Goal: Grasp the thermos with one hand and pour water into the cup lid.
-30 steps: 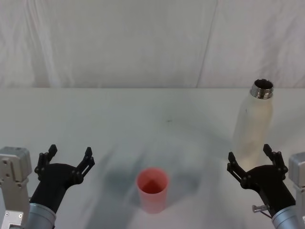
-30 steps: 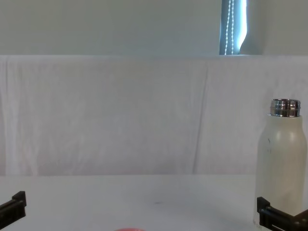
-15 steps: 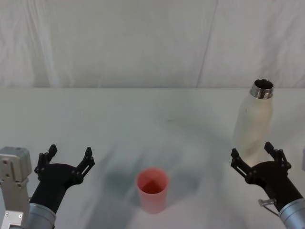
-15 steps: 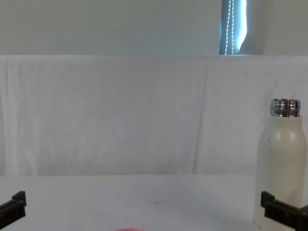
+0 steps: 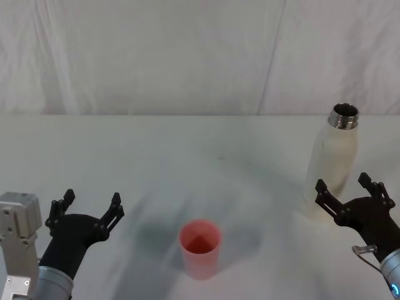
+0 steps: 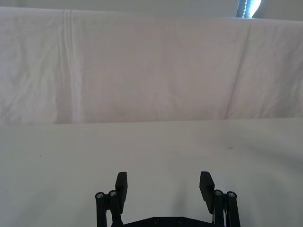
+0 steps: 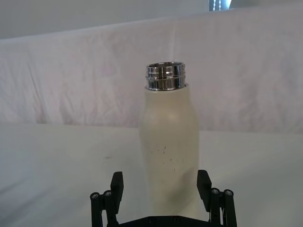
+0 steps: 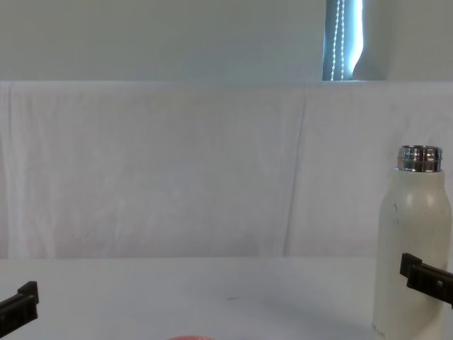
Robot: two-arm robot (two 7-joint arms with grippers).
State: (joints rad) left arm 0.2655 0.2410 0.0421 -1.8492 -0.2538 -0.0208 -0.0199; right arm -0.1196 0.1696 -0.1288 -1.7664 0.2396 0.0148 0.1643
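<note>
The thermos (image 5: 334, 159) is a tall cream-white bottle with an open steel neck, upright at the right of the table; it is also in the chest view (image 8: 414, 241). My right gripper (image 5: 342, 183) is open just in front of its lower body. In the right wrist view the thermos (image 7: 169, 142) stands in line with the gap of the right gripper (image 7: 161, 183), a little beyond the fingertips, untouched. The pink cup lid (image 5: 200, 248) stands upright near the front middle; its rim (image 8: 190, 338) shows in the chest view. My left gripper (image 5: 92, 197) is open at the front left, holding nothing.
A white cloth (image 5: 187, 56) hangs as a backdrop behind the pale table (image 5: 206, 156). The left gripper (image 6: 163, 183) faces bare tabletop in its wrist view. A left fingertip (image 8: 21, 303) and a right finger (image 8: 425, 276) show at the chest view's lower corners.
My right gripper has moved forward and to the right, closing in on the thermos with its fingers still open. The left gripper, thermos and cup lid have not moved.
</note>
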